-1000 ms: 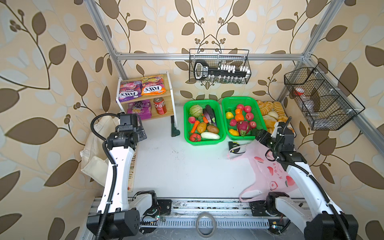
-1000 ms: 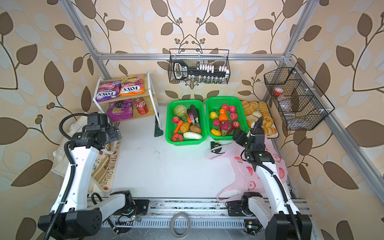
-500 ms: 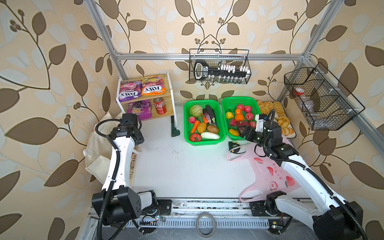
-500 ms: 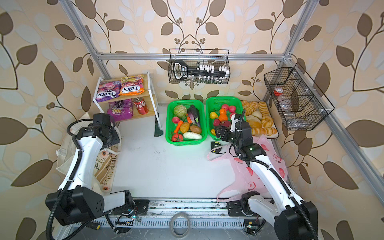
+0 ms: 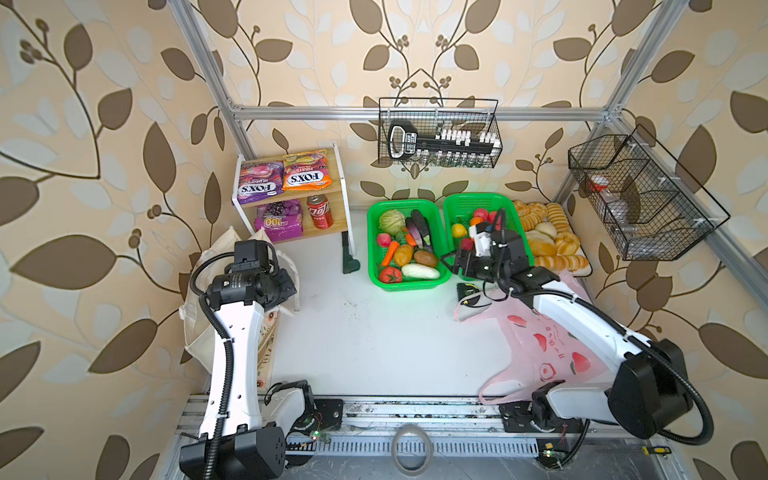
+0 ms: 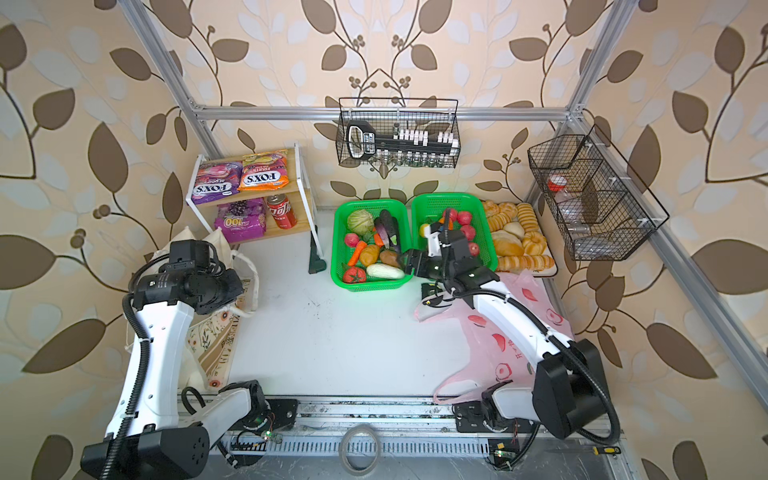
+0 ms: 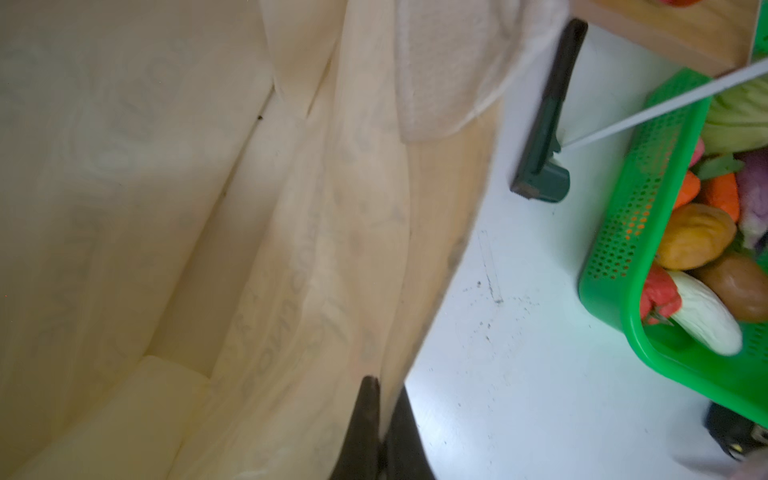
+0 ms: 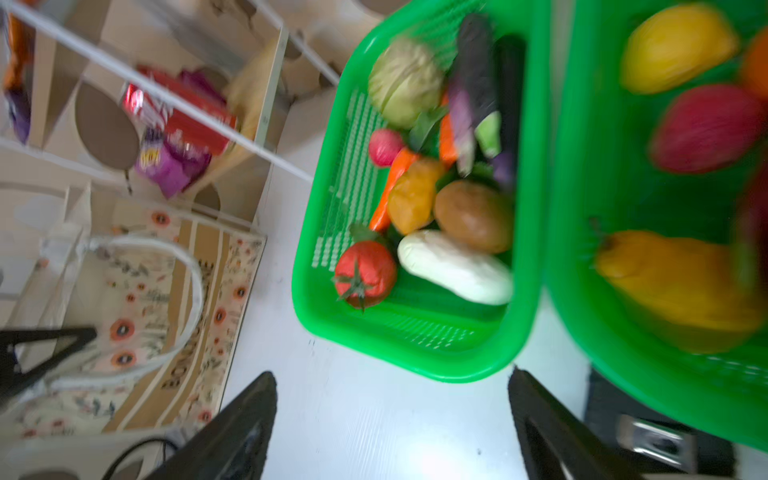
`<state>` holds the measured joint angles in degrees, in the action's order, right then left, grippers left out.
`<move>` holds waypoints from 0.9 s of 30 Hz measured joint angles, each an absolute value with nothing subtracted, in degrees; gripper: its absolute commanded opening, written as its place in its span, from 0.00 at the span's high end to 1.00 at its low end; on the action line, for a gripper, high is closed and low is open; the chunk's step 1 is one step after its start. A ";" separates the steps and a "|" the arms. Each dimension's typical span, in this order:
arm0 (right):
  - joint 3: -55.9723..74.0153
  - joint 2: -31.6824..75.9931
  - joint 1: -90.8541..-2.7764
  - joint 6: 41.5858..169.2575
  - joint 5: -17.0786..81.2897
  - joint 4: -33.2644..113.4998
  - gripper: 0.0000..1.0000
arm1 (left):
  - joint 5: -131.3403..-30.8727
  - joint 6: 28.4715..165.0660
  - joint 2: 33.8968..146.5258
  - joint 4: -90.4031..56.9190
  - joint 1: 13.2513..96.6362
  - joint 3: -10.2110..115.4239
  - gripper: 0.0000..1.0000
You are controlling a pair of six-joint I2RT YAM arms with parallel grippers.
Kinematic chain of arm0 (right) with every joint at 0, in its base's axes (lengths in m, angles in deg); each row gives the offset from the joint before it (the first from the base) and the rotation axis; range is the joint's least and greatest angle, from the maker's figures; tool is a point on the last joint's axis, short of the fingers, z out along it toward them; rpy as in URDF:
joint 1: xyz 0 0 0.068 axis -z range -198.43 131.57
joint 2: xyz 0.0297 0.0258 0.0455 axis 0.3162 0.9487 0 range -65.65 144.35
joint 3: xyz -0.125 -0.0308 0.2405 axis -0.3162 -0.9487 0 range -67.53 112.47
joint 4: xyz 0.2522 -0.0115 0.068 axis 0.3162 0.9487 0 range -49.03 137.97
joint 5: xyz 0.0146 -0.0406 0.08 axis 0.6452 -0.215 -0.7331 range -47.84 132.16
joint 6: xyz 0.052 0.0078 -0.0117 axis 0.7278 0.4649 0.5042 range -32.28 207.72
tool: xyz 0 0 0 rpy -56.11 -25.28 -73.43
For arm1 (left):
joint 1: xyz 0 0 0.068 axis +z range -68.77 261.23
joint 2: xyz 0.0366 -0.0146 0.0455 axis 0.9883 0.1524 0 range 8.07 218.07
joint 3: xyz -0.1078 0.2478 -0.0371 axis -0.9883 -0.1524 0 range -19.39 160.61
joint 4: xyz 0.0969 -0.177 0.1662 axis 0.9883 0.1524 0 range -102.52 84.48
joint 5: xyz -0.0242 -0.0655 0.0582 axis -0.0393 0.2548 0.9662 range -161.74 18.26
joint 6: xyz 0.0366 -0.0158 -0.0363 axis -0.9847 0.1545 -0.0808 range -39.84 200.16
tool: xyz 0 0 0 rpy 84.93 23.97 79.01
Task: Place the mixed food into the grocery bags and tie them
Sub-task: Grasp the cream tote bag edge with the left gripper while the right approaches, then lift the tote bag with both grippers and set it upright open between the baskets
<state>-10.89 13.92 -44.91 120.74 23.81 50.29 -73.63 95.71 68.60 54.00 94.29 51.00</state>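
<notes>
Over the table by the green vegetable basket (image 8: 415, 368), the right tool (image 8: 391, 372) hangs wide open while the left tool (image 7: 386, 384) pinches the canvas tote (image 6: 212, 345).

Its fingers (image 7: 368, 415) are closed tight on the tote's rim, 1 inside the mouth and 1 outside, apparently holding the bag open; the inside looks empty, and the pink plastic bag (image 5: 540, 345) lies flat under the right arm. In both top views the right tool sits at the gap between the 2 baskets, and the tomato (image 5: 390, 275) lies to its left in the basket's near corner, with a white vegetable (image 5: 420, 271) between them. The 2 potatoes (image 8: 473, 216) and the cabbage (image 8: 405, 81) lie further back. The right arm is by far the nearer; the tomato is round, so any closing direction should suit, but the reach must clear the rim.
</notes>
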 measured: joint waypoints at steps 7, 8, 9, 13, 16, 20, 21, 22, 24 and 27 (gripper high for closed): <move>-10.87 24.92 -55.88 120.56 18.10 49.72 0.17 | -79.42 95.87 68.47 59.31 90.01 53.47 1.00; -10.82 26.32 -56.28 120.80 17.97 49.09 0.17 | -79.88 95.95 68.38 60.03 89.20 54.08 1.00; -10.60 27.48 -56.47 121.13 18.02 48.61 0.18 | -80.29 96.11 68.27 60.51 88.57 54.62 1.00; -7.48 32.44 -56.65 121.74 20.86 46.64 0.18 | -81.82 96.68 68.01 62.57 86.38 56.94 1.00; -3.48 35.69 -56.56 121.70 23.55 45.87 0.18 | -83.13 97.31 67.77 63.20 84.13 57.62 1.00; 2.29 39.87 -56.21 121.31 26.74 45.04 0.18 | -84.14 98.77 67.68 63.33 79.17 57.64 1.00; 3.65 40.90 -55.95 121.26 27.31 44.93 0.18 | -84.66 99.12 67.71 63.33 77.88 57.64 1.00; 4.65 41.73 -55.69 121.13 27.63 44.76 0.18 | -85.08 99.58 67.71 63.35 76.74 57.66 1.00; 6.84 43.41 -54.88 120.91 27.81 44.67 0.18 | -85.93 100.68 67.84 63.38 74.25 57.86 1.00; 8.65 44.39 -53.87 120.65 27.44 45.11 0.18 | -86.96 102.31 68.51 63.31 70.01 59.04 1.00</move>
